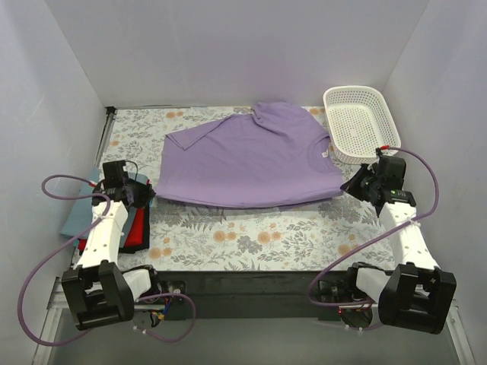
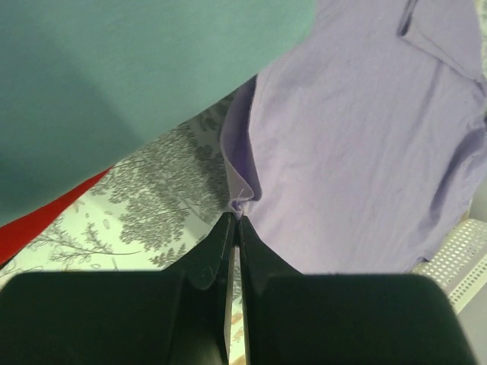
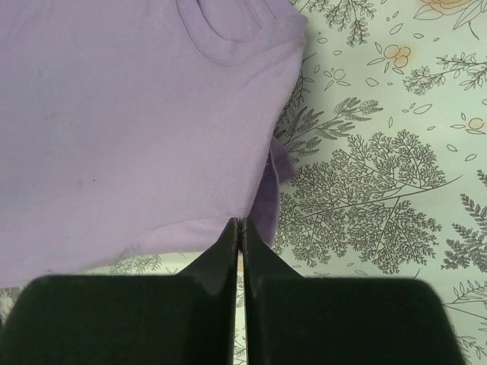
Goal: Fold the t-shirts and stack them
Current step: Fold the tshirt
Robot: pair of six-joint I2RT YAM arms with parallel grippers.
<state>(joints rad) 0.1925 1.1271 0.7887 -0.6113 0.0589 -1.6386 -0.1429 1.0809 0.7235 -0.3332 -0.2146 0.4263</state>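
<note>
Step in hand: folding the lilac t-shirt (image 1: 251, 156) — both arms hold it at its near edge, one at each end, so a fold away from the arms looks to be starting.

Lilac t-shirt, place: spread across the middle of the counter (image 1: 228, 236), on the floral cover, collar toward the right end, one sleeve at the far edge; the white mesh basket (image 1: 358, 122) sits just beside its far right corner.

Left gripper (image 2: 234, 220): jaws pressed together, with a puckered corner of lilac cloth right at their tips — it reads as a pinch on the hem corner.

Right gripper (image 3: 239, 224): jaws pressed together at the shirt's edge near the collar; the cloth seems caught between them, though the contact itself is hidden.

Folded shirts: a blue-grey shirt (image 1: 80, 217), a red shirt (image 1: 135, 232) and a black one lie piled at the counter's left edge, beneath the left arm; the order of the layers cannot be told.

Next move, as a judgement: both arms should lift together and carry the near edge toward the far edge, keeping level so the cloth does not twist or slip from either pinch.

Writing and labels: none readable; a small pale patch shows inside the collar in the top view, too small to read.
</note>
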